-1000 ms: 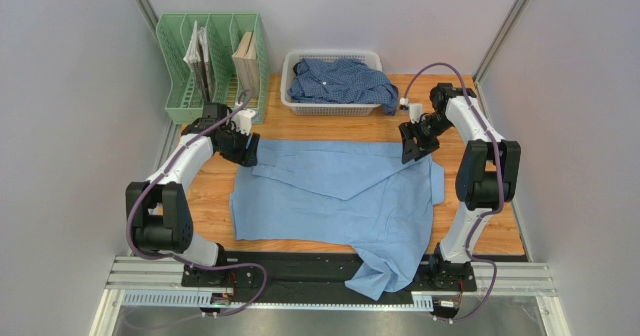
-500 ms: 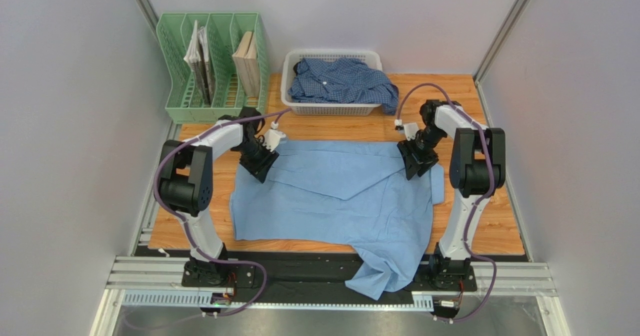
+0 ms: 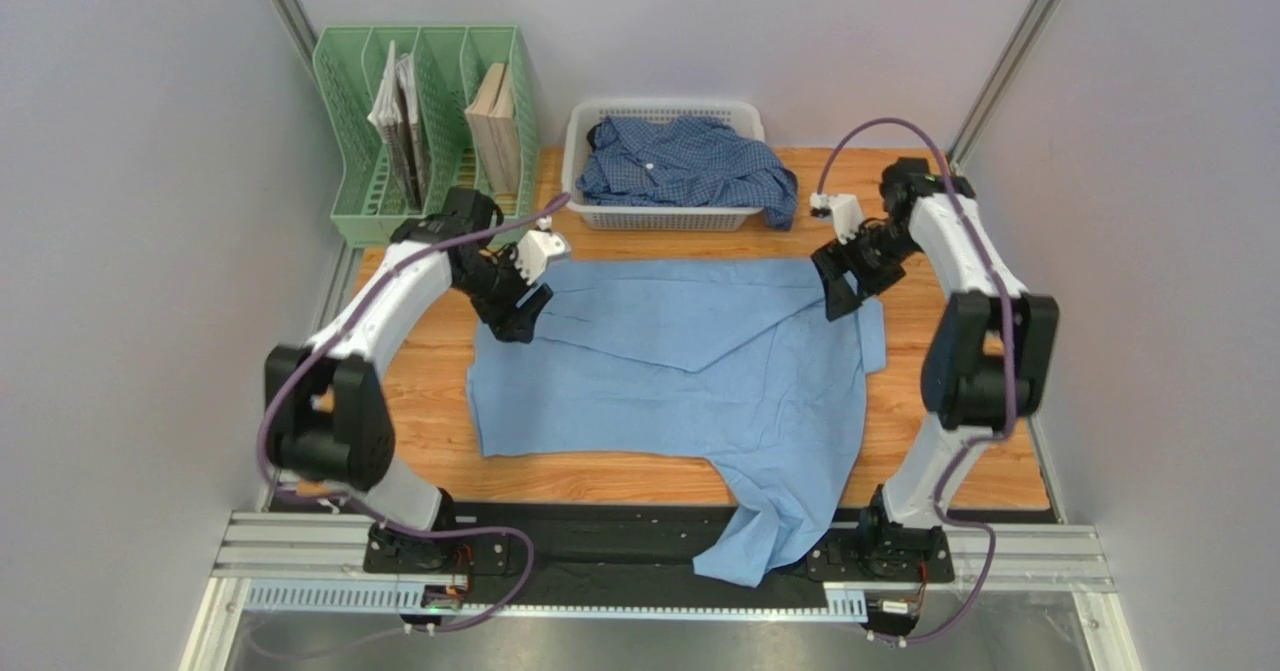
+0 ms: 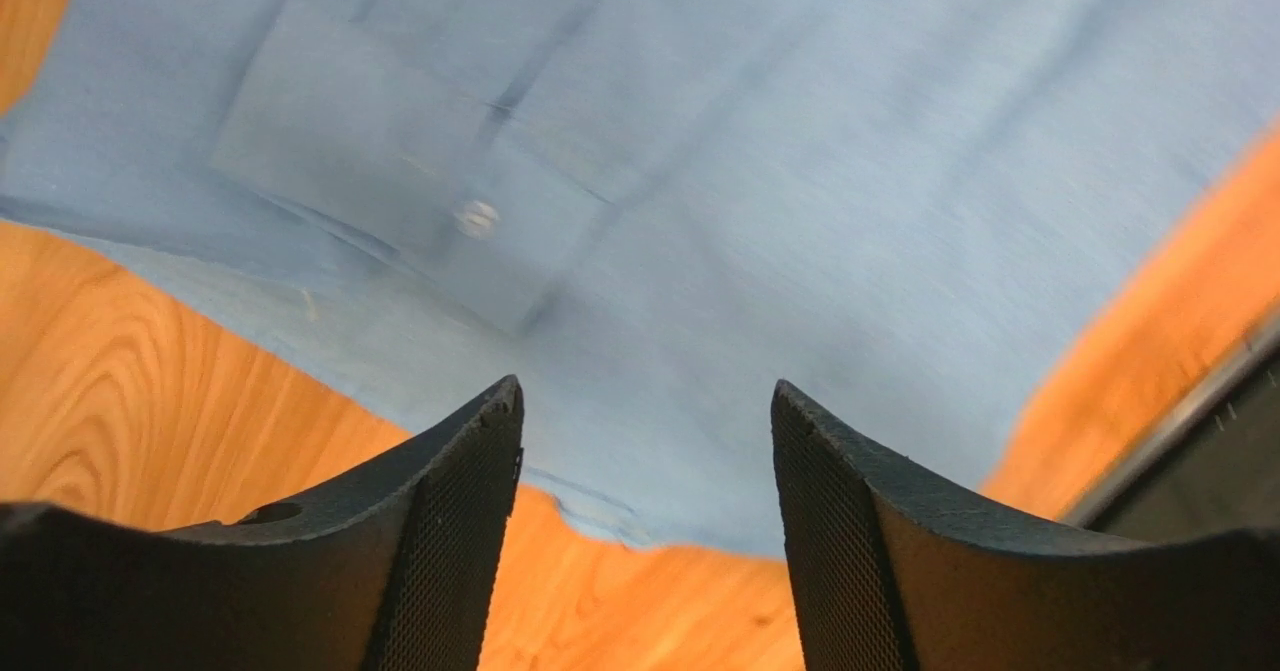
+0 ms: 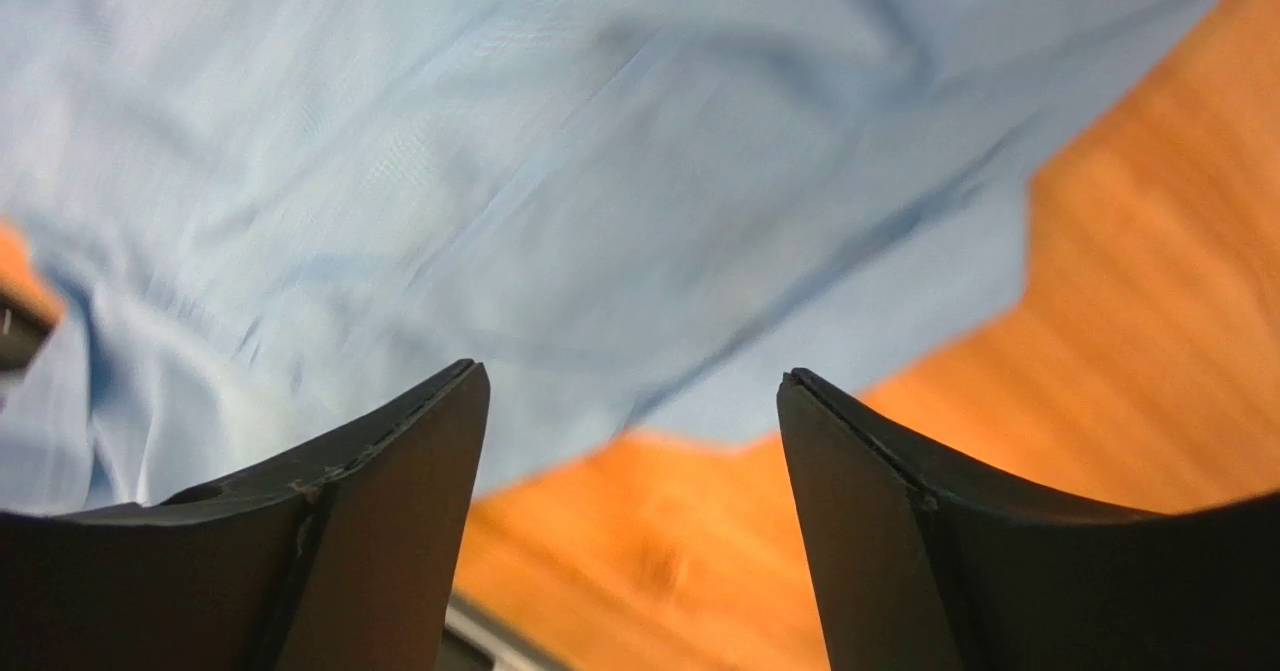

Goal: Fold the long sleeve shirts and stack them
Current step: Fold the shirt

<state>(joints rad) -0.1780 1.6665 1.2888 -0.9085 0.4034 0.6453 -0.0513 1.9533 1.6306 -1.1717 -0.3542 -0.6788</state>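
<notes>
Nearest me, the light-blue shirt [image 3: 676,379] lies flat on the table [image 3: 421,401], one tail drooping over the near edge. It looks light and limp, so I'd pinch its far corners. My left gripper [image 3: 516,311] and right gripper [image 3: 836,290] hover there, fingers apart and empty. Beyond them, the check shirt [image 3: 684,161] sits bundled in the basket [image 3: 661,220].

I see the light sky-blue shirt [image 3: 676,379] spread mostly flat on the worktop [image 3: 406,416], a corner trailing over the edge at 6 o'clock. The darker checked shirt [image 3: 684,161] lies crumpled in the basket [image 3: 661,221] at 12 o'clock.
</notes>
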